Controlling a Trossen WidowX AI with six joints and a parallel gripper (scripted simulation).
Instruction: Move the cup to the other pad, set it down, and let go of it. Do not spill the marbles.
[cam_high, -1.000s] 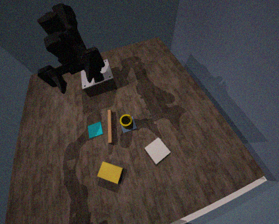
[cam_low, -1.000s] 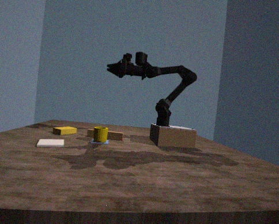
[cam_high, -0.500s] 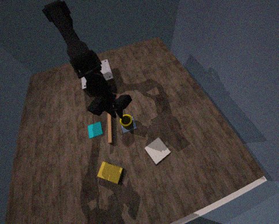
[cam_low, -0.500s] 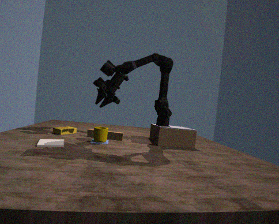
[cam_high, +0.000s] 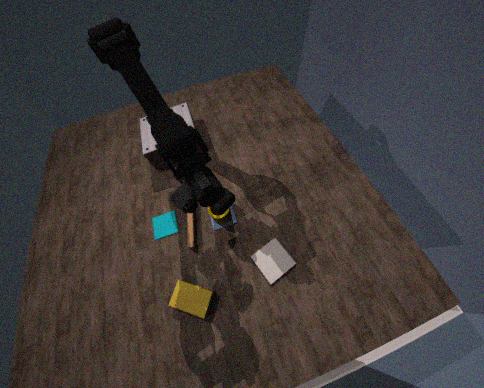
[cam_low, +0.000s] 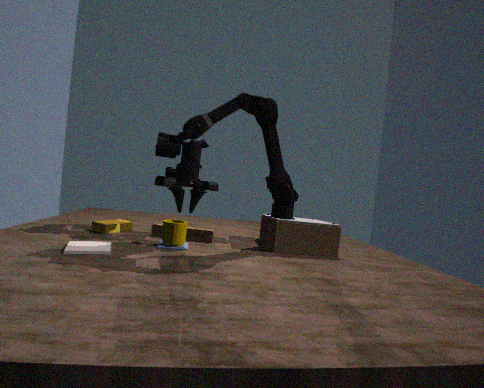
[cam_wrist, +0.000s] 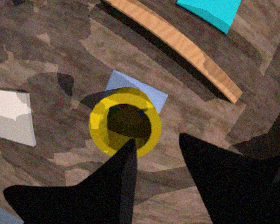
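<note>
My gripper (cam_high: 205, 206) (cam_low: 185, 211) (cam_wrist: 158, 141): part-open, fingers apart, nothing held; cup (cam_high: 220, 217) (cam_low: 174, 233) (cam_wrist: 98, 125): upright, below my tips, left of their gap in wrist view.

Cup (cam_high: 218, 216) (cam_low: 175, 233) (cam_wrist: 100, 131) on pad (cam_high: 225, 224) (cam_low: 184, 246) (cam_wrist: 114, 80) — barrier (cam_high: 190, 230) (cam_low: 202, 235) (cam_wrist: 180, 44) between both pads (cam_high: 165, 225) (cam_wrist: 212, 12).

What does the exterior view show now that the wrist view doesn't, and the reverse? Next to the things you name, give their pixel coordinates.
Only exterior: the yellow block (cam_high: 192, 299) (cam_low: 112, 226), the arm (cam_high: 140, 85) (cam_low: 270, 135) and its base (cam_high: 146, 149) (cam_low: 327, 245).

Only wrist: the cyan pad (cam_high: 165, 225) (cam_wrist: 212, 12) and a look down inside the cup (cam_high: 218, 217) (cam_low: 175, 233) (cam_wrist: 100, 125), too dark to count marbles.

Both: the cup on the blue pad (cam_high: 224, 226) (cam_low: 183, 246) (cam_wrist: 156, 96), the wooden bar (cam_high: 190, 231) (cam_low: 201, 235) (cam_wrist: 175, 43), the white tile (cam_high: 274, 261) (cam_low: 87, 247) (cam_wrist: 15, 117) and the hand's (cam_high: 205, 205) (cam_low: 186, 210) (cam_wrist: 157, 139) two fingers.
</note>
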